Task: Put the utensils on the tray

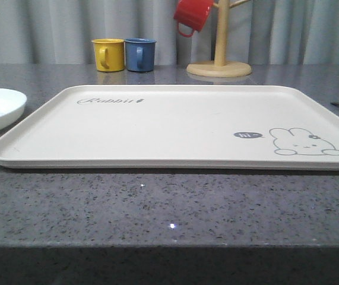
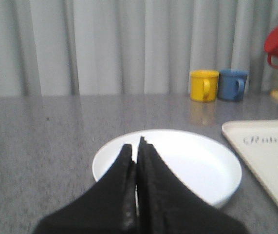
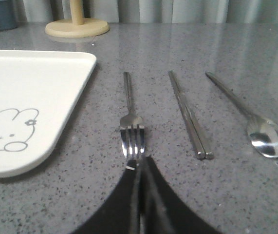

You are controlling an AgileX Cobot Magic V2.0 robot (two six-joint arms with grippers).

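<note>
The tray [image 1: 175, 127] is left bare, with open counter in front of it. The plate [image 2: 197, 168] is parked just off its left rim, under the clenched left gripper [image 2: 138, 146]. Fork [image 3: 131, 129], chopsticks [image 3: 190, 117] and spoon [image 3: 255, 126] are lined up right of the tray; the right gripper [image 3: 139, 165], pinched closed, is seen at the fork's tines.

Left gripper [image 2: 138, 146]: black fingers pressed flat together, only a thin seam between them, tips meeting in a narrow point, nothing held. Seen from the left wrist camera low and level, pointing forward. Right gripper [image 3: 139, 163]: likewise closed, dark fingers joined along a fine line and tapering to a wedge, nothing between them. Seen from the right wrist camera angled slightly downward. Finger pads on both look matte and rough near the seam.
</note>
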